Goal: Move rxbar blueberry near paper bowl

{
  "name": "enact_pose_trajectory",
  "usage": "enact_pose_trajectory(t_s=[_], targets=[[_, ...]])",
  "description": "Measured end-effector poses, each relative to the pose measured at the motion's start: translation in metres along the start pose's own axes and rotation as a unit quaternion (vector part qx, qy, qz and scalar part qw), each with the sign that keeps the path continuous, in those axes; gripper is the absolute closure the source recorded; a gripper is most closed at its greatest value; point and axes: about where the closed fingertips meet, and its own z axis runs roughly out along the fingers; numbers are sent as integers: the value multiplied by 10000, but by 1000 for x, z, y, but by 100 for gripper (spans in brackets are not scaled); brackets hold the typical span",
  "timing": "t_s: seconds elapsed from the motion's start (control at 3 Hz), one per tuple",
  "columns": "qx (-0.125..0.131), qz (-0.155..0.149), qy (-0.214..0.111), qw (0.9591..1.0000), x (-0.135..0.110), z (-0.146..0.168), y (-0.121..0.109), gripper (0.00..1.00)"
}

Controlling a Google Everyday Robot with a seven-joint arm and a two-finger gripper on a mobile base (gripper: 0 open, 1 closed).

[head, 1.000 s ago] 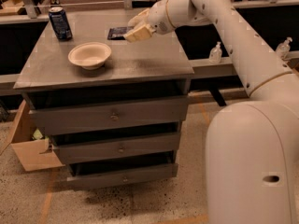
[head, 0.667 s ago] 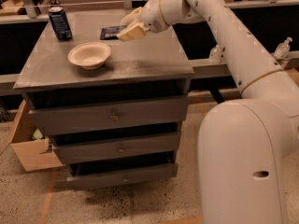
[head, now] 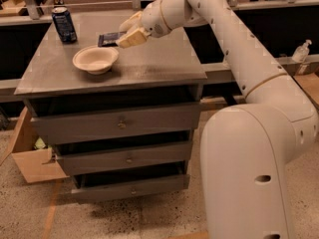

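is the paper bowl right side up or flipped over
Right side up: the paper bowl shows its hollow inside and rim facing up. The gripper is just beyond it, at the rxbar blueberry.

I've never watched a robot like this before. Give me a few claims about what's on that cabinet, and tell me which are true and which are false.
1. The paper bowl sits on top of the cabinet. True.
2. The blue can lies on its side. False: it stands upright at the back left corner.
3. The gripper is closed on the rxbar blueberry, just behind the bowl. True.
4. The rxbar blueberry lies inside the bowl. False: it is outside the bowl, at the gripper.
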Motion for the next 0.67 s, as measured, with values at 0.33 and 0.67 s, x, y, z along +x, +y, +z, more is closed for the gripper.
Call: enact_pose_trajectory(t_s=[0.33, 0.67], targets=[[2, 30, 12, 10000, 2, 1, 0, 99], [75, 270, 136, 9995, 22, 0, 0, 77]])
